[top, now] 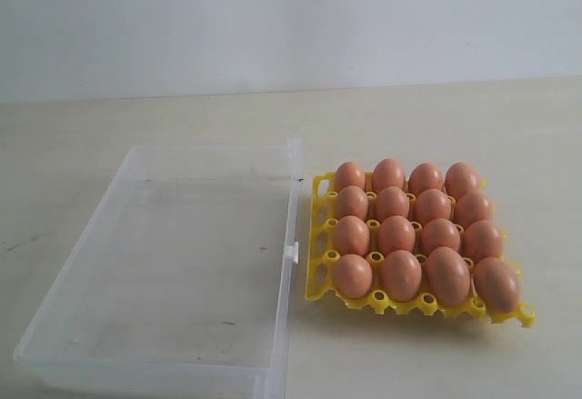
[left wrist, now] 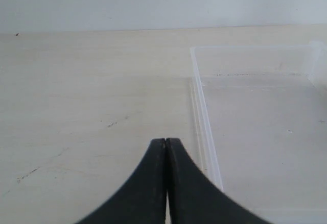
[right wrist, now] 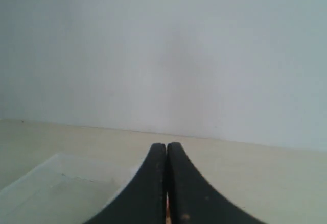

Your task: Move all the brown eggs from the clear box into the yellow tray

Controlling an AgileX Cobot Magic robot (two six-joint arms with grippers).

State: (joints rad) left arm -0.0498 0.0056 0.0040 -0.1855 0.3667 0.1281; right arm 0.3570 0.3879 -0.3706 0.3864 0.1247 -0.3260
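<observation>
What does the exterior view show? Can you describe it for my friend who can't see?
Sixteen brown eggs fill every cup of a yellow tray, four rows of four, on a pale table. Beside it on the left lies a bigger clear box with nothing in it.

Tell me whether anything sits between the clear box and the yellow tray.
Nothing visible does. The clear box and the yellow tray stand side by side, with only the box's own low wall and latch between them. The box holds no eggs; brown eggs fill all sixteen cups.
</observation>
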